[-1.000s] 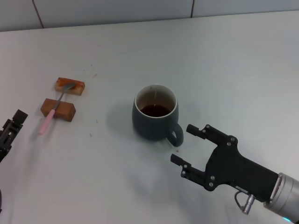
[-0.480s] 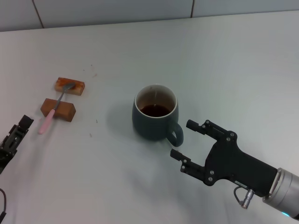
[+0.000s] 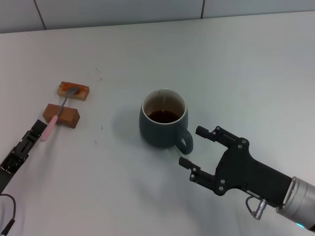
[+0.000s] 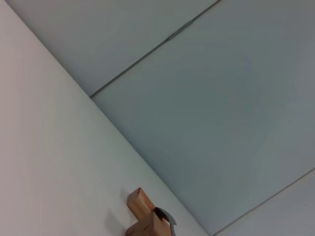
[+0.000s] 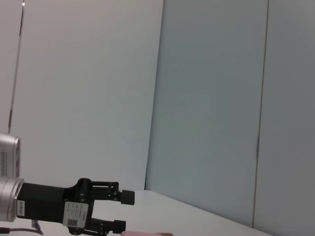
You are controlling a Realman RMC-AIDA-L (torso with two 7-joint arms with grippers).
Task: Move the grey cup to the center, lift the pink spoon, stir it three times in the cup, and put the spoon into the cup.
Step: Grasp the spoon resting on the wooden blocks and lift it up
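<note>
The white worktop (image 3: pixel 236 59) carries the grey cup (image 3: pixel 162 126) near its middle. The right pincer (image 3: pixel 192 147) sits spread just beside the cup's handle. The left pincer (image 3: pixel 37 129), spread, reaches the pink spoon (image 3: pixel 53 120), which rests across two brown blocks (image 3: pixel 61 114).

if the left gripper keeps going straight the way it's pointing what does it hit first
Most likely the pink spoon: the left gripper points at its handle end, which juts out past a brown block. Height is unclear.
</note>
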